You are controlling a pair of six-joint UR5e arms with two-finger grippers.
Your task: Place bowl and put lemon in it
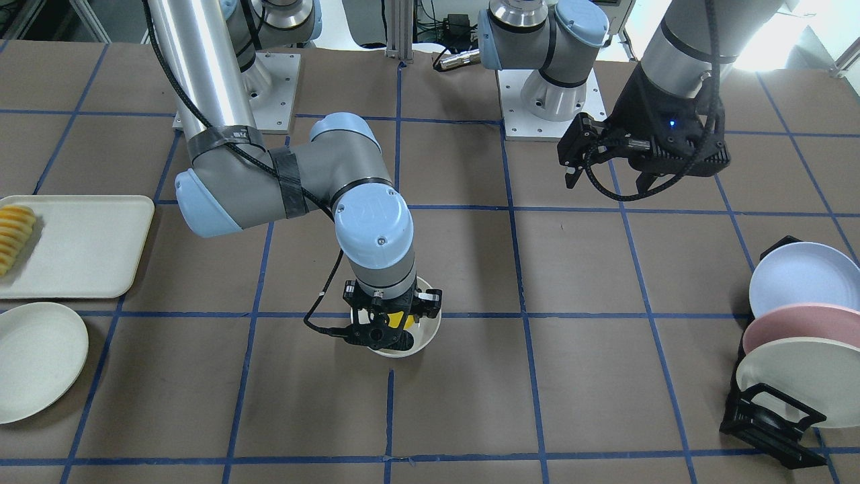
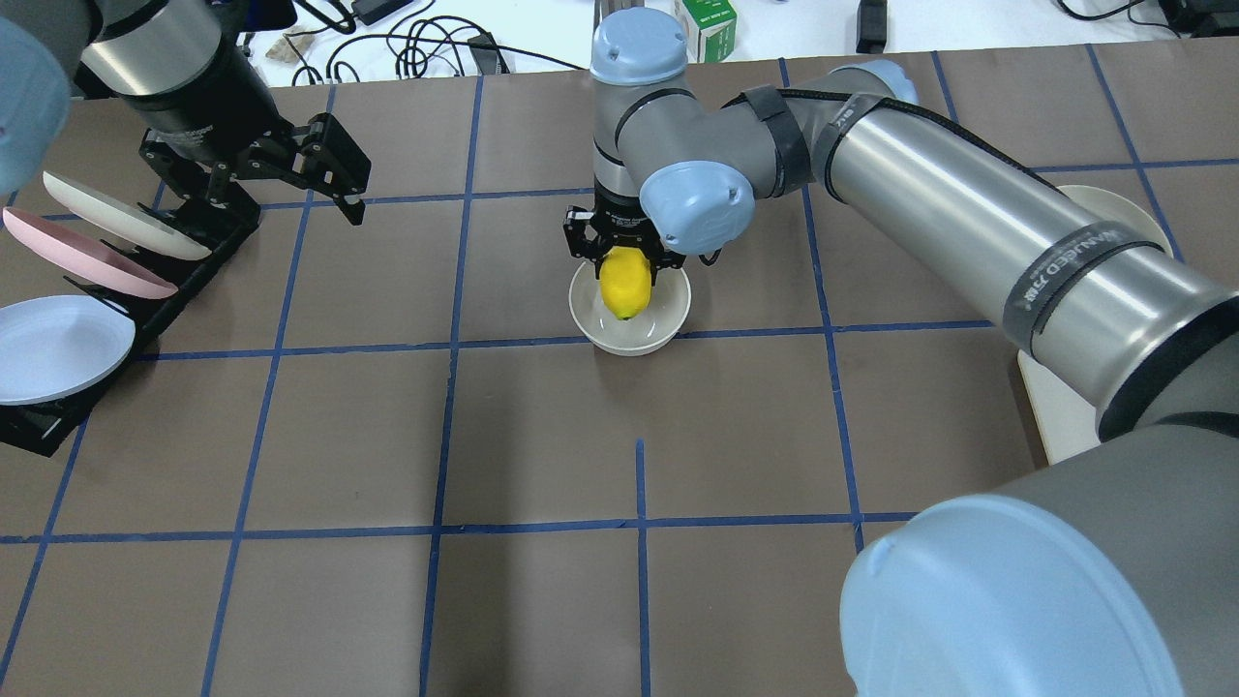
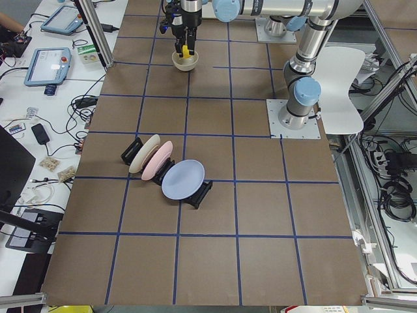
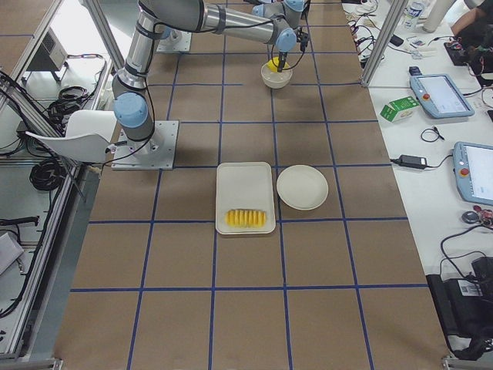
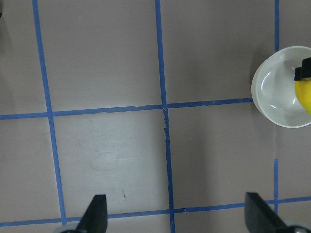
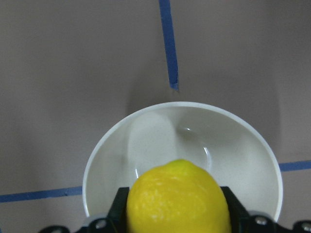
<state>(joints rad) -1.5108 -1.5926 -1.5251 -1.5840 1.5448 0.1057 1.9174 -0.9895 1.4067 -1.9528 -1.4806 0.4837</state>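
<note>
The off-white bowl (image 2: 660, 327) stands upright on the brown table near its middle; it also shows in the front view (image 1: 430, 334) and the left wrist view (image 5: 272, 92). My right gripper (image 2: 625, 263) points straight down over it, shut on the yellow lemon (image 2: 624, 283). The lemon hangs at about rim height, above the bowl's inside; in the right wrist view the lemon (image 6: 177, 199) sits between the fingers above the bowl (image 6: 160, 131). My left gripper (image 2: 324, 189) is open and empty, raised well to the left of the bowl, near the plate rack.
A black rack (image 2: 39, 426) with cream, pink and blue plates (image 2: 58, 348) stands at the table's left. On the right are a cream tray (image 1: 80, 249) with sliced orange-yellow food (image 1: 15, 235) and a flat cream plate (image 1: 33, 359).
</note>
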